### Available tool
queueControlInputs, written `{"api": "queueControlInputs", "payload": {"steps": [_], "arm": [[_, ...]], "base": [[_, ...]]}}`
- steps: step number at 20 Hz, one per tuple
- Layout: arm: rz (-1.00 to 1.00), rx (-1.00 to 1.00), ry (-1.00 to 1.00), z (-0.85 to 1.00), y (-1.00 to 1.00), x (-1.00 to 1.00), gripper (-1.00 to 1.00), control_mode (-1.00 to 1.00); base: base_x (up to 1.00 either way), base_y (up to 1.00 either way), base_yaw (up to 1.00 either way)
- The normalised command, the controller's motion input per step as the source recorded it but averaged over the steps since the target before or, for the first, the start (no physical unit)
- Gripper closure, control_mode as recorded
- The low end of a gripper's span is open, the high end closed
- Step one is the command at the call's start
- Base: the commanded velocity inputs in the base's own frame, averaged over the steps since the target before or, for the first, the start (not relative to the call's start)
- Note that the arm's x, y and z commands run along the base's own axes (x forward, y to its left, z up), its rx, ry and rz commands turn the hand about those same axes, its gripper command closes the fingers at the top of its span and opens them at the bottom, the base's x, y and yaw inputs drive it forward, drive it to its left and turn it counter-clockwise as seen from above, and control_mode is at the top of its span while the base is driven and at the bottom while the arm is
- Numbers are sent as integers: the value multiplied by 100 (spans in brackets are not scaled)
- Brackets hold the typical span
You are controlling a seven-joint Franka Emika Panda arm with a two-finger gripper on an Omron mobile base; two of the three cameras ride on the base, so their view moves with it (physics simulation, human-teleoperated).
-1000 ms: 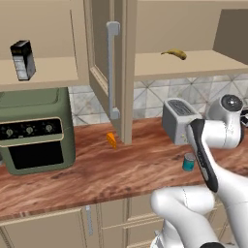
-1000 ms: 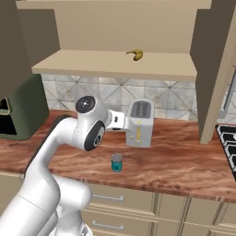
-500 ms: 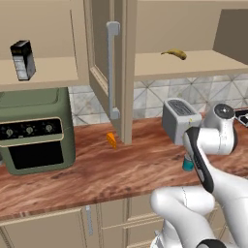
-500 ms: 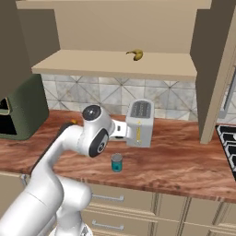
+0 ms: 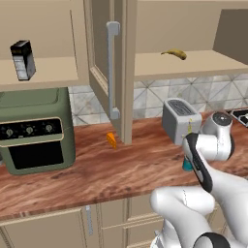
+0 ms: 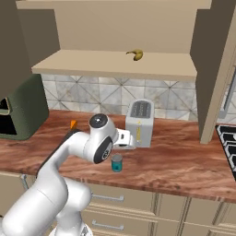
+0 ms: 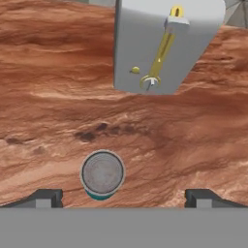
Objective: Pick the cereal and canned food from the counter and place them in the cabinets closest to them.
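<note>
my hand (image 7: 123,196) hovers spread above the canned food (image 7: 102,174) near the bench's front edge; next i descend and pinch.

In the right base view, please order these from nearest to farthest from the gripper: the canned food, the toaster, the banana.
1. The canned food, on the counter just below the gripper.
2. The toaster, beside it toward the wall; nearly as close.
3. The banana, up on the cabinet shelf.

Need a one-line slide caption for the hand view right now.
Open hand above the canned food on the counter, toaster just beyond.
</note>
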Motion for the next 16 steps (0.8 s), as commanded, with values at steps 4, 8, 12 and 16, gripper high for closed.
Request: {"api": "queueControlInputs", "payload": {"steps": [4, 8, 12, 16], "arm": [[0, 3, 5, -33, 8, 10, -100, -100], [0, 4, 5, -29, 14, 9, -100, -100], [0, 2, 4, -22, 3, 7, -100, -100], [0, 0, 7, -16, 0, 5, -100, -100]], "base": [[0, 0, 0], [0, 0, 0], [0, 0, 0], [0, 0, 0]]}}
